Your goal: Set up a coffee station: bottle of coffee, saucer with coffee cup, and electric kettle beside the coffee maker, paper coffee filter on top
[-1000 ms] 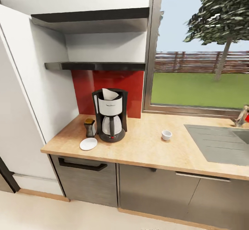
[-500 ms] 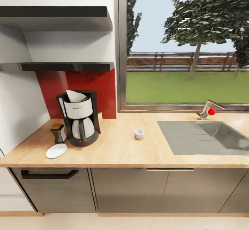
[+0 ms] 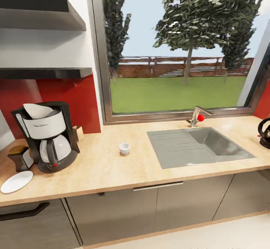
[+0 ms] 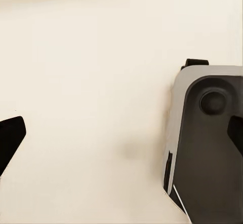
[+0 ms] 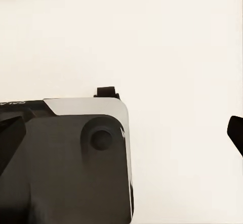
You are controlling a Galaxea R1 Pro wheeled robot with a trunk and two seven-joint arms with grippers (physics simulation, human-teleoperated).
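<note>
The coffee maker (image 3: pixel 47 138) stands at the left end of the countertop (image 3: pixel 112 172), and the white paper coffee filter (image 3: pixel 35 111) sits in its top. The bottle of coffee (image 3: pixel 20 158) stands close against its left side, and the saucer (image 3: pixel 16 181) lies bare in front of the bottle near the counter edge. Alone in the middle of the counter stands the coffee cup (image 3: pixel 124 148). The electric kettle (image 3: pixel 264 133) is at the far right, cut by the picture edge. My left gripper (image 4: pixel 121 138) and right gripper (image 5: pixel 121 138) hang open over pale floor beside the robot's base, holding nothing.
A steel sink (image 3: pixel 198 146) with a red-knobbed faucet (image 3: pixel 198 116) is set into the counter between cup and kettle. Two black shelves (image 3: pixel 45 72) hang above the coffee maker. A small wooden box (image 3: pixel 78 132) stands behind the machine. Cabinet fronts (image 3: pixel 157 204) run below.
The head camera has swung to the right, so the coffee maker group slid to the picture's left and the sink and kettle came into view. Nothing on the counter has moved.
</note>
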